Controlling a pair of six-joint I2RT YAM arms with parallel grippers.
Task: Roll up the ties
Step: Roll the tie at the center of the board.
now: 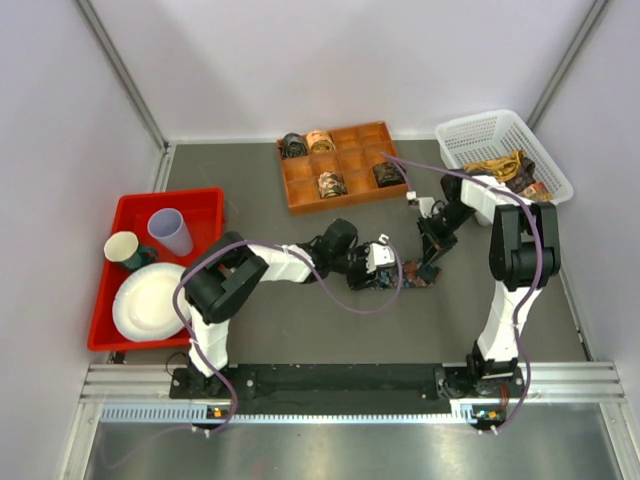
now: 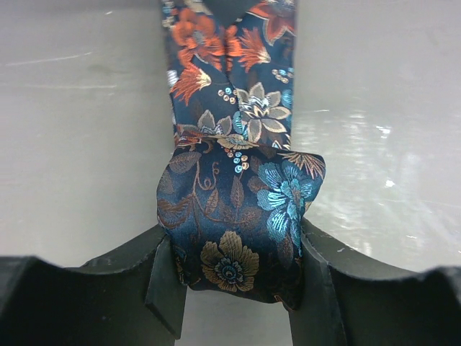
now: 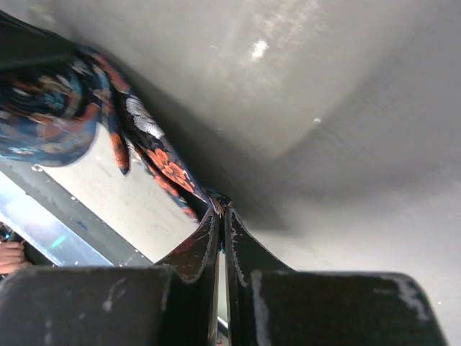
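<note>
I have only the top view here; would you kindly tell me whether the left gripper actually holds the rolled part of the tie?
Observer: Yes. The left wrist view shows the left gripper with a finger pressed against each side of the rolled end of the tie.
Operator: Thank you. Is the right gripper closed on anything?
Observer: Its wrist view shows the right gripper shut, pinching the unrolled part of the tie at its tips.
Operator: What does the fabric look like up close?
Observer: Dark blue, with orange, brown and light blue flowers.
</note>
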